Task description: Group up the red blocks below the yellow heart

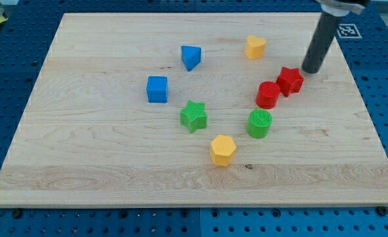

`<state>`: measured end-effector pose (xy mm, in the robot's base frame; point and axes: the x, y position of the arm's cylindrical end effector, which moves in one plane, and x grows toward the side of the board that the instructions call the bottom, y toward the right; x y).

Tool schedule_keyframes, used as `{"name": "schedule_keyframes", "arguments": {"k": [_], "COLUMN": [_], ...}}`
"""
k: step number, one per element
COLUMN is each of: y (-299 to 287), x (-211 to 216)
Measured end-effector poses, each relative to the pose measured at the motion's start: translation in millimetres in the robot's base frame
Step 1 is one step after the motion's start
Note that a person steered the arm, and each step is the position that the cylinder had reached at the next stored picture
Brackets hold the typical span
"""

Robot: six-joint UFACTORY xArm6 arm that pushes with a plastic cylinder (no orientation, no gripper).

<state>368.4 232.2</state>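
The yellow heart (254,47) lies near the view's top, right of centre. Below it and to the right, a red star (290,81) and a red cylinder (267,95) sit touching each other, the cylinder at the star's lower left. My tip (310,69) rests on the board just right of and slightly above the red star, very close to it. The dark rod rises from the tip toward the view's top right corner.
A blue wedge-shaped block (191,57) and a blue cube (157,89) lie left of centre. A green star (193,116), a green cylinder (260,124) and a yellow hexagon (223,149) sit lower in the middle. The wooden board (82,164) lies on a blue pegboard.
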Motion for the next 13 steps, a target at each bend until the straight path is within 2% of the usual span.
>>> {"name": "schedule_keyframes", "arguments": {"k": [2,5,9,13], "y": [19,5,-12,-16], "x": [0,1,49,18]}}
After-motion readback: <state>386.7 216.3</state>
